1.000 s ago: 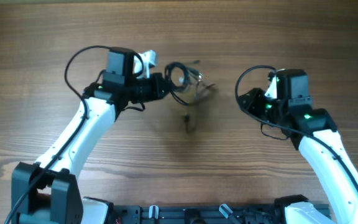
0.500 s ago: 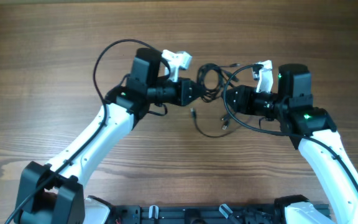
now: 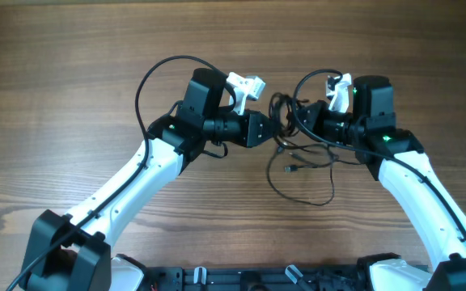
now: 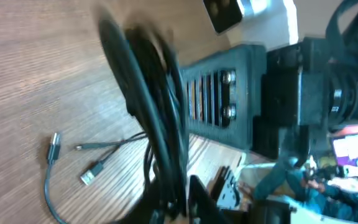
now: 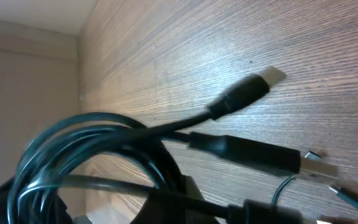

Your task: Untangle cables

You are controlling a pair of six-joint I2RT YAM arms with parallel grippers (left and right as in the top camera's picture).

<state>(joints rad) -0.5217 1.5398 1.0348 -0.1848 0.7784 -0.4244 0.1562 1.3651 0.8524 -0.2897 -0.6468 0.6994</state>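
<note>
The cables (image 3: 284, 120) are a bundle of thin black cords held above the wooden table between both arms. Loose strands trail down onto the wood, with a plug end (image 3: 291, 169) and a long loop (image 3: 327, 196). My left gripper (image 3: 269, 129) is shut on the bundle from the left; in the left wrist view the cables (image 4: 151, 112) run down into its jaws (image 4: 182, 202). My right gripper (image 3: 306, 123) is shut on the bundle from the right. In the right wrist view a coil (image 5: 98, 140) passes through its jaws (image 5: 188, 199), and a plug (image 5: 247, 93) sticks out.
The wooden table (image 3: 95, 48) lies all around. Silvery plug ends (image 4: 91, 174) rest on the wood below the left gripper. The right arm's black body (image 4: 291, 93) is close in front of the left wrist camera. The arm bases stand at the front edge (image 3: 249, 279).
Both arms have moved toward each other, the left one rightward with the bundle. The right gripper has come in and closed on the bundle. The loose strands now hang lower on the table.
</note>
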